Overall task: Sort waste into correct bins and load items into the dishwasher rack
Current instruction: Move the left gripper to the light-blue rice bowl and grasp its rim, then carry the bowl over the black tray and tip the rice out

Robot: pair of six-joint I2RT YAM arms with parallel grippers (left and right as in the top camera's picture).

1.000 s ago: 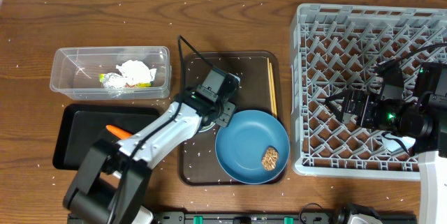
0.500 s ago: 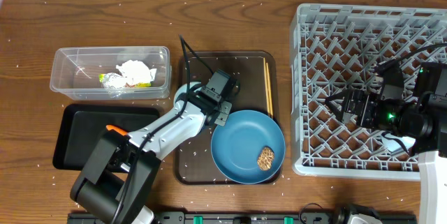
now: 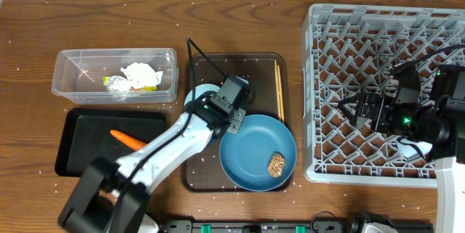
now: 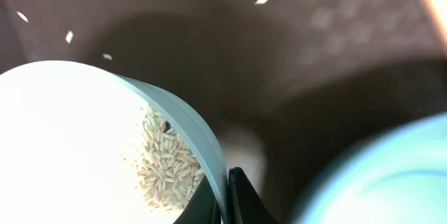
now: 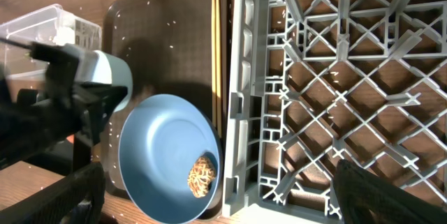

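Clearly the left gripper [image 4: 225, 199] pinches the light-blue cup [image 4: 187, 123] by its thin rim. Light, rigid, probably slick; tipping would spill its rice [image 4: 164, 167].

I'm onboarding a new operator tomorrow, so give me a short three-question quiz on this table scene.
1. True or false: the carrot lies in the black tray.
2. The left tool is shut on: A) the plate's edge, B) the light-blue cup rim, C) the chopsticks.
3. Fill in: the brown food lump sits on the ___.
Key: 1 true; 2 B; 3 blue plate.
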